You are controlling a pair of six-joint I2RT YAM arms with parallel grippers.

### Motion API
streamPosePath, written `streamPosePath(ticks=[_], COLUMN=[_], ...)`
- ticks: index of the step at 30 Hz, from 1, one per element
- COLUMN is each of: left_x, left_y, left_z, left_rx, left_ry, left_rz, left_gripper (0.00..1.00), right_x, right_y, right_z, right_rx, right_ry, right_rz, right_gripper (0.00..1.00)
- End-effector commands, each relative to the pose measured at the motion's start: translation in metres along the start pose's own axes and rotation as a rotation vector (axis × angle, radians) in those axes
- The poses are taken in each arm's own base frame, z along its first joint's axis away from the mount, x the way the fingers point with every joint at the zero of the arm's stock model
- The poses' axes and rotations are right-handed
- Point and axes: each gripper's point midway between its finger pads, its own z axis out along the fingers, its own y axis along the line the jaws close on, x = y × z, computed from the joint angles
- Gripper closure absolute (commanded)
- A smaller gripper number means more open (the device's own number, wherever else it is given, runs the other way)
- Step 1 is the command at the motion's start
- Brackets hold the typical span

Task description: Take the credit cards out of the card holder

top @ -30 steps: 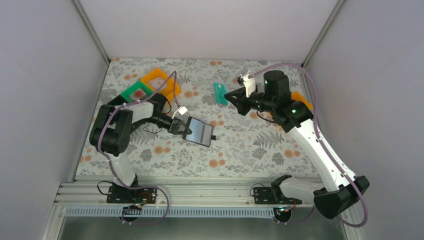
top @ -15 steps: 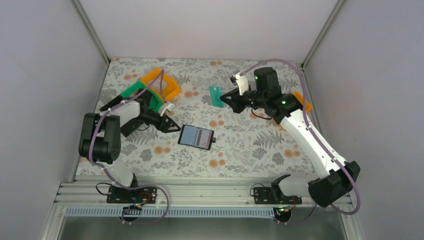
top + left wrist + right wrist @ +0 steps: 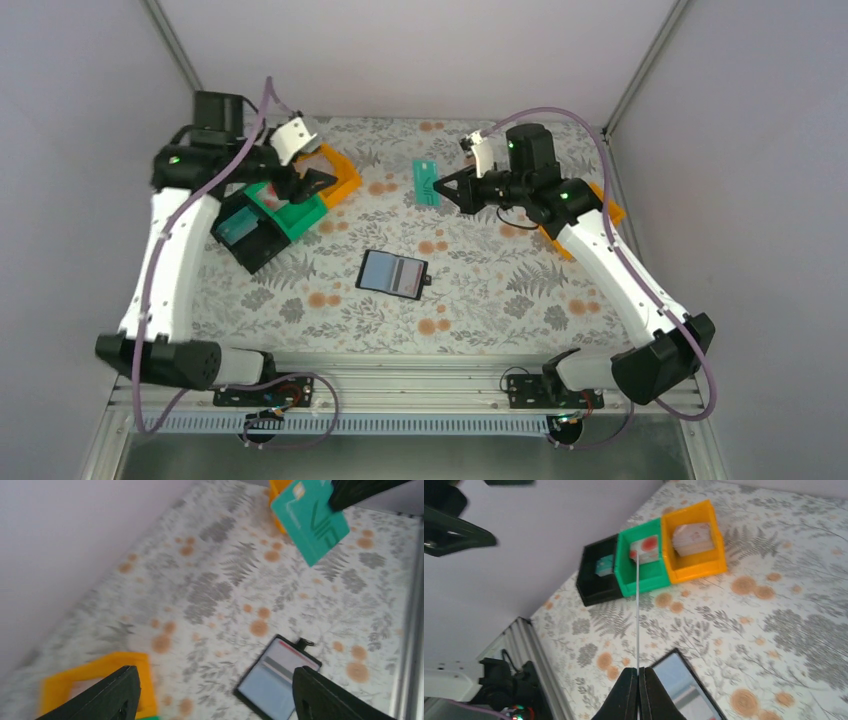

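Note:
The black card holder (image 3: 392,272) lies open and flat on the floral table, its glossy bluish pockets up; a red card edge shows in it (image 3: 295,651). My right gripper (image 3: 447,190) is shut on a green credit card (image 3: 427,183), held in the air behind the holder. From the right wrist this card (image 3: 637,605) shows edge-on between the shut fingers (image 3: 626,695). My left gripper (image 3: 312,182) hangs open and empty, high over the trays, well apart from the holder (image 3: 277,677). The green card (image 3: 310,520) also appears in the left wrist view.
An orange tray (image 3: 711,530), a green tray (image 3: 626,575) and a black tray (image 3: 591,592) stand in a row at the back left, each with cards inside. Another orange object (image 3: 606,208) sits behind the right arm. White walls close in the table.
My left gripper let go of the card holder, opened, and rose back and left over the trays. The holder now lies flat. The right gripper drifted slightly left with the green card.

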Motion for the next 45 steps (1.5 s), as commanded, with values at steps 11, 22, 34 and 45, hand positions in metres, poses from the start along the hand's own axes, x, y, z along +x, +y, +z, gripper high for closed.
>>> streamPosePath(ticks=[11, 22, 34, 45], left_x=[-0.033, 0.022, 0.053, 0.052], left_y=[-0.108, -0.135, -0.141, -0.119], left_z=[-0.132, -0.085, -0.069, -0.069], left_rx=[-0.337, -0.772, -0.716, -0.714], left_ry=[-0.103, -0.143, -0.095, 0.027], left_rz=[1.034, 2.323, 2.433, 2.360], left_gripper=[0.04, 0.01, 0.29, 0.58], right_x=[0.008, 0.020, 0.018, 0.028], right_y=[0.148, 0.148, 0.189, 0.205], right_z=[-0.009, 0.030, 0.068, 0.079], right_rx=[-0.633, -0.592, -0.681, -0.734], right_ry=[0.066, 0.104, 0.192, 0.248], right_rz=[-0.035, 0.069, -0.003, -0.021], right_gripper=[0.96, 0.96, 0.96, 0.96])
